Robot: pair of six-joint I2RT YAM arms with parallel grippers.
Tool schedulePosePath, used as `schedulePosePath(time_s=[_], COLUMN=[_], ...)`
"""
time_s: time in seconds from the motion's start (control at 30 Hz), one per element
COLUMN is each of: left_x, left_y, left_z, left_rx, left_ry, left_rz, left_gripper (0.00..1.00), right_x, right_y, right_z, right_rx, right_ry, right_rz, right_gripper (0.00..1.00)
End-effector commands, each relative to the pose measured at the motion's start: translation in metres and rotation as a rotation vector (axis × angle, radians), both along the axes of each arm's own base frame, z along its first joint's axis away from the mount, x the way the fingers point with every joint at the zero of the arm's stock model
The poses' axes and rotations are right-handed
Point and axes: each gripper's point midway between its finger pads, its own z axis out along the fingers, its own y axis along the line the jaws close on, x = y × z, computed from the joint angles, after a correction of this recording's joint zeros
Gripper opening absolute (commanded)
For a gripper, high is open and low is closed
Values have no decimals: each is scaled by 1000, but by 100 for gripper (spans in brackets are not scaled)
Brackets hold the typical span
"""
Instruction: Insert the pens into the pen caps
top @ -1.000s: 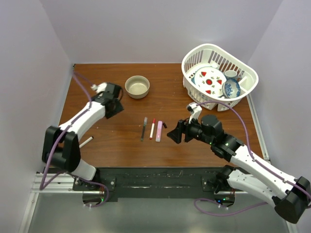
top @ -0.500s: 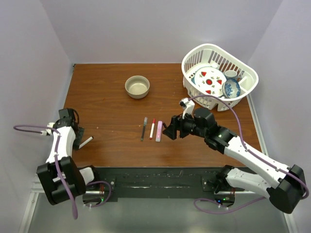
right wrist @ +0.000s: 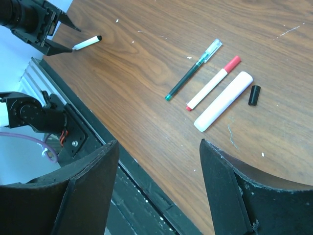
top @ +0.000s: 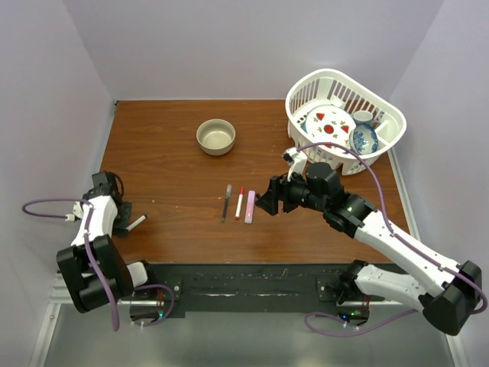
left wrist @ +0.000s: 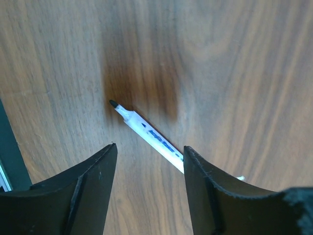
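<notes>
From above, the white pen [top: 136, 222] lies at the table's left near edge. The left gripper [top: 124, 213] sits right over its back end. Well to the right of that pen, three more lie side by side at mid-table: a dark pen [top: 226, 202], a red-capped pen [top: 240, 202] and the pink marker [top: 250, 206]. A small black cap [top: 259, 197] sits just right of the marker. The right gripper [top: 263, 202] hovers beside that cap, jaws parted, holding nothing. Far beyond the white pen are a tan bowl [top: 216, 137] and a white basket [top: 306, 88] of dishes.

On the left wrist camera, the white pen [left wrist: 151, 137] lies flat on the wood with its black tip pointing away. Its body runs back at a slant under the right finger. The left gripper [left wrist: 149, 146] stands open, the gap far wider than the pen, with neither finger pressing on it.

On the right wrist camera, the right gripper [right wrist: 158, 143] is spread wide and empty above the table. Beyond it lie the dark pen [right wrist: 192, 70], the red-capped pen [right wrist: 213, 82], the pink marker [right wrist: 223, 101] and the black cap [right wrist: 254, 95]. All of them are far from the white pen [right wrist: 87, 43], which pokes out from under the left gripper [right wrist: 74, 39].
</notes>
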Motion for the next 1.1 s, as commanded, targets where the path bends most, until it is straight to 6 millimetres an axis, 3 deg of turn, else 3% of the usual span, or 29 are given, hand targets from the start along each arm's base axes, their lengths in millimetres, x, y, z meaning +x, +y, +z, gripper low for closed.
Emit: schedulePosePath(time_s=[0.0,0.27,0.47,0.5,0.6,0.77,0.93,1.03,1.07], left_x=[-4,-10,-14,-13,-8,16,63,86,91], left_y=[11,8,4,2,1,-4,-44,-78,-97], left_z=[-4,-27,-45,-47,-49,-41,-26,-21,-19], left_rx=[31,10,-10,-10,-9,48,88,86,83], left_ry=[30,82,121,123,121,99,2,-73,-100], left_rz=[85,98,80,68,36,-98,-388,-589,-677], left_gripper=[59,52,31,20,0,0,0,0,0], right_x=[1,0,0,1,0,3,10,21,25], right_y=[2,-1,1,1,0,0,0,-4,-7], right_z=[21,28,34,34,36,35,33,31,30], right_rx=[36,45,62,62,65,69,79,62,52], right_ry=[-42,-65,-74,-76,-82,-86,-76,-73,-76], right_rz=[3,1,7,2,0,-12,-54,-120,-146], right_gripper=[70,70,70,70,70,70,69,69,69])
